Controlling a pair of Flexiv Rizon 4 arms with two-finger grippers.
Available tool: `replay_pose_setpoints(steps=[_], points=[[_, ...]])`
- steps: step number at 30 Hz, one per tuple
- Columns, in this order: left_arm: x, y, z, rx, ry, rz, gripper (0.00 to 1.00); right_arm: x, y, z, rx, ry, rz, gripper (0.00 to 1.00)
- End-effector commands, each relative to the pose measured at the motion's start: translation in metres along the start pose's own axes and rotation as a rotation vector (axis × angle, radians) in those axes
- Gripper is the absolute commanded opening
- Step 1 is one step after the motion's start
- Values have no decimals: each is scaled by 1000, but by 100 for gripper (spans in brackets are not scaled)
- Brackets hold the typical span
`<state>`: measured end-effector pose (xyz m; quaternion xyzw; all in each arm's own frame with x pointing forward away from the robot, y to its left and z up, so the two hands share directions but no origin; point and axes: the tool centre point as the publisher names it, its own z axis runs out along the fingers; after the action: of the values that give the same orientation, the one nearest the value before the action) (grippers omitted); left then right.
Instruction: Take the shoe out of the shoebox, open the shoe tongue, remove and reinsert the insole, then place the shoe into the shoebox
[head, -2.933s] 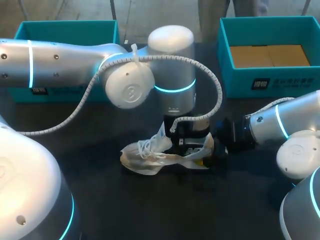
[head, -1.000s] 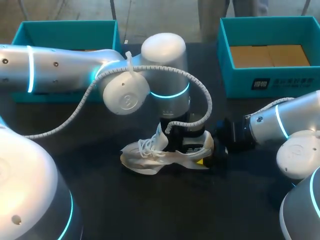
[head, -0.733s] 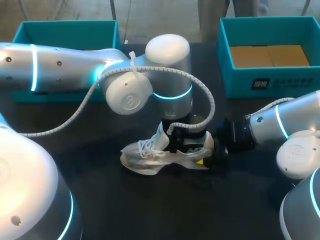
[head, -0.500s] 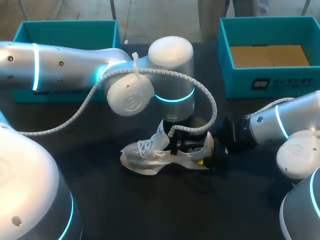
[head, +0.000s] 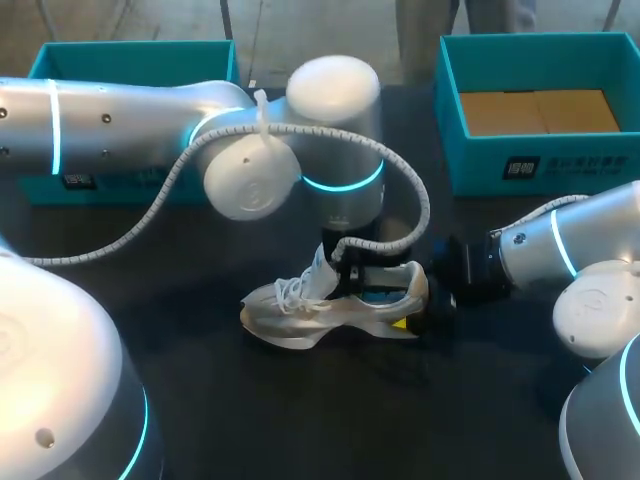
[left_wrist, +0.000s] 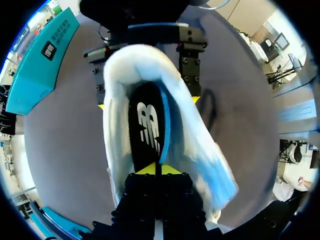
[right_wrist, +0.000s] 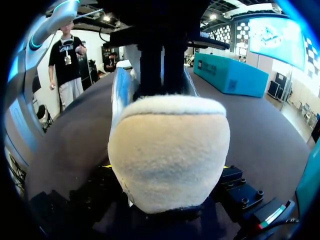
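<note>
A white shoe (head: 320, 312) lies on its sole on the dark table, toe to the left, its tongue (head: 322, 275) standing up. My left gripper (head: 368, 288) points down into the shoe's opening. In the left wrist view it (left_wrist: 155, 169) is shut on the rim of the black insole (left_wrist: 147, 125), whose blue underside shows along one edge. My right gripper (head: 425, 310) clasps the heel from behind, one finger (left_wrist: 189, 65) on each side. The padded heel (right_wrist: 170, 150) fills the right wrist view between those fingers.
A teal shoebox (head: 540, 160) with a brown cardboard floor stands at the back right. A second teal box (head: 130, 55) sits at the back left, partly behind my left arm. Bare table lies in front of the shoe.
My left gripper has gone from half open to shut on the insole's rim inside the shoe, and the wrist has risen slightly. The right arm and the shoe have stayed put.
</note>
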<state>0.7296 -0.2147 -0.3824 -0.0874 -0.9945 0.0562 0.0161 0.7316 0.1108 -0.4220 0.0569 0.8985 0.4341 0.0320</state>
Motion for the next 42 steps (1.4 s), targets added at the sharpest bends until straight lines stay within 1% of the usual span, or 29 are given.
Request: replay_pose_setpoints(steps=[1,6,19,23,30,37,38,42], points=[[1,12,-18,33,-4,1,0,1,-2,1,3,0,0,0],[1,12,-27,78,11,2,0,1,-2,1,3,0,0,0],[8,17,-46,146,13,-10,0,1,-2,1,3,0,0,0],[10,15,-55,175,12,-15,0,1,-2,1,3,0,0,0],[11,12,-71,249,8,-39,0,1,-2,1,3,0,0,0],[13,13,-78,286,2,-55,0,1,-2,1,3,0,0,0],[12,7,-84,300,-9,-61,0,1,-2,1,3,0,0,0],[9,-4,-90,332,-18,-63,0,1,-2,1,3,0,0,0]])
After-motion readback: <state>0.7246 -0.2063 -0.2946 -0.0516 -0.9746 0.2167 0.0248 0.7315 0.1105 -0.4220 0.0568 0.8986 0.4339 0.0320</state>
